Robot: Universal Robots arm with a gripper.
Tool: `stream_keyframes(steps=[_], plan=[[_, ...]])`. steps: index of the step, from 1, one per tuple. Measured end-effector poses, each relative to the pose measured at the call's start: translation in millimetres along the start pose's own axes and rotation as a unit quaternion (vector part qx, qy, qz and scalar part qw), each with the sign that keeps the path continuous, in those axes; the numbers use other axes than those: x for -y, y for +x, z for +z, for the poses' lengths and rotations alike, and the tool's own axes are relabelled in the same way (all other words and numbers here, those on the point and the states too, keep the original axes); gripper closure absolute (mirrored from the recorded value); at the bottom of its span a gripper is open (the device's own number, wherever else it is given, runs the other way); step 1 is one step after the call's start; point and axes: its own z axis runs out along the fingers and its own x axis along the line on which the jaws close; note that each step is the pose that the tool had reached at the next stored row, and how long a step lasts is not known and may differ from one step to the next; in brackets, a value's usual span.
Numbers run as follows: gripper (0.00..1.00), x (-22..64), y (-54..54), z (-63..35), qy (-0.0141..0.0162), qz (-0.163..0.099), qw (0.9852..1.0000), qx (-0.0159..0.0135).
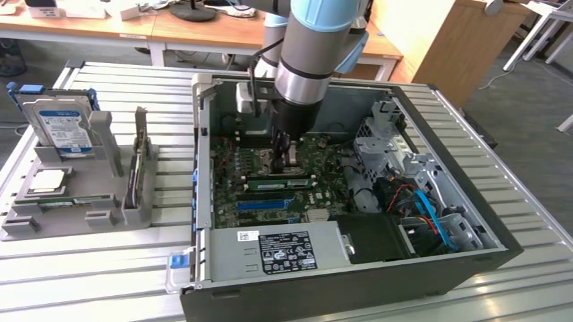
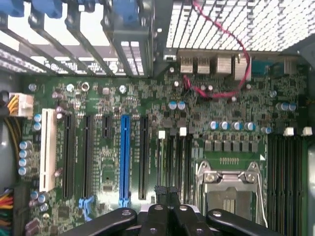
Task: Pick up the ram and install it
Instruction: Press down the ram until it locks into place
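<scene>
inside the computer case, over the motherboard: gripper clenched, apparently pressing the ram into its slot; seating step, needing straight, even downward pressure.

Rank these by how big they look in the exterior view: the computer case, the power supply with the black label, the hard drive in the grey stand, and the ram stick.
1. Computer case
2. Power supply
3. Hard drive, nearly as big
4. Ram
</scene>
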Motion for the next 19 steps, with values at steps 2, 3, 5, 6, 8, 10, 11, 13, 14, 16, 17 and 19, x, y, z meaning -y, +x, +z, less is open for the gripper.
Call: stream_keyframes(steps=[2,3,5,6,8,10,11,13,14,16,17,19], plan=[[0.89,5.7,0.1,-0.2,0.0,0.0,1.0,0.0],[0.89,8.3,0.2,-0.3,0.0,-0.001,1.0,0.0],[0.89,13.7,0.3,-0.5,-0.0001,-0.001,1.0,-0.0001],[0.89,16.2,0.3,-0.6,-0.0002,-0.001,1.0,-0.0001],[0.89,21.3,0.4,-0.8,-0.0003,-0.002,1.0,-0.0001],[0.89,24.5,0.5,-1.0,-0.0003,-0.002,1.0,-0.0001],[0.89,24.5,0.5,-0.9,-0.0003,-0.002,1.0,-0.0001],[0.89,24.5,0.4,-0.9,-0.0003,-0.002,1.0,-0.0001],[0.89,24.5,0.4,-0.9,-0.0003,-0.002,1.0,-0.0001],[0.89,24.5,0.4,-0.9,-0.0003,-0.002,1.0,-0.0001],[0.89,24.5,0.4,-0.9,-0.0003,-0.002,1.0,0.0],[0.89,24.5,0.4,-0.9,-0.0003,-0.002,1.0,-0.0001]])
